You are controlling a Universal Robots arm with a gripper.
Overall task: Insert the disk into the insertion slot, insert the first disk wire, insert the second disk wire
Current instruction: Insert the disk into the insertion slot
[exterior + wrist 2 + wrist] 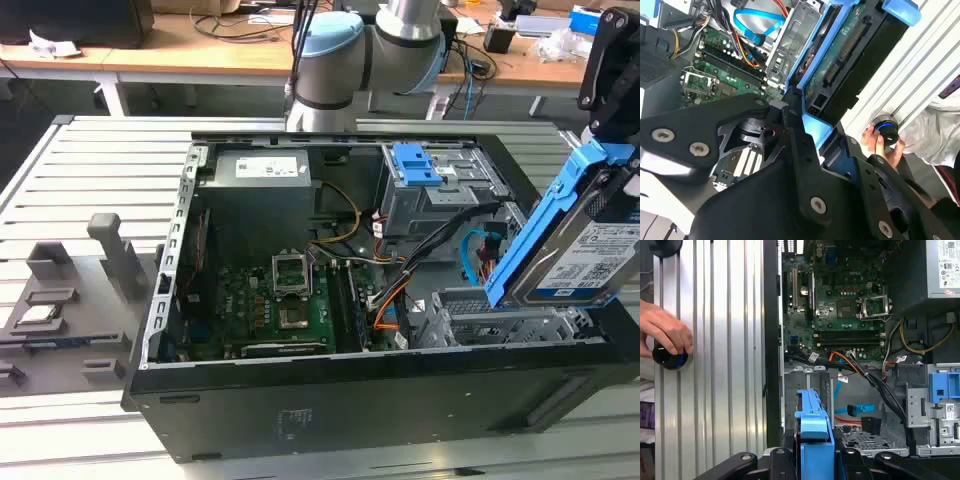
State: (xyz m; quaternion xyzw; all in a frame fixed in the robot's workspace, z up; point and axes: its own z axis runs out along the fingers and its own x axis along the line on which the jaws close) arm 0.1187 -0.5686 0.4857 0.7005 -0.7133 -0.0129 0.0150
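Exterior view: the silver-grey rectangular disk point(598, 255), white-labelled and framed by a bright blue plastic caddy, hangs over the exterior view's right end of the open black sheet-metal computer case point(350, 400). Its long axis is steeply tilted, rising from a lower end nearer the case's middle toward the exterior view's upper right. The labelled face turns toward the camera. The lower end sits just above the insertion slot point(500, 318), a silver sheet-metal bay with perforated walls; whether they touch cannot be told.

First wrist view: the black gripper point(815, 465) pinches the caddy from both sides between its fingers point(784, 464), and the caddy appears edge-on as a narrow blue bar. Beyond it lie two cables, both apart from the disk. The second disk wire point(855, 410) is a flat light-blue cable curved in a loop. The first disk wire point(868, 424) is a bundle of thin red-orange and black strands ending in a flat black plug.

Second wrist view: the disk's underside shows a green circuit board and a long black connector strip.
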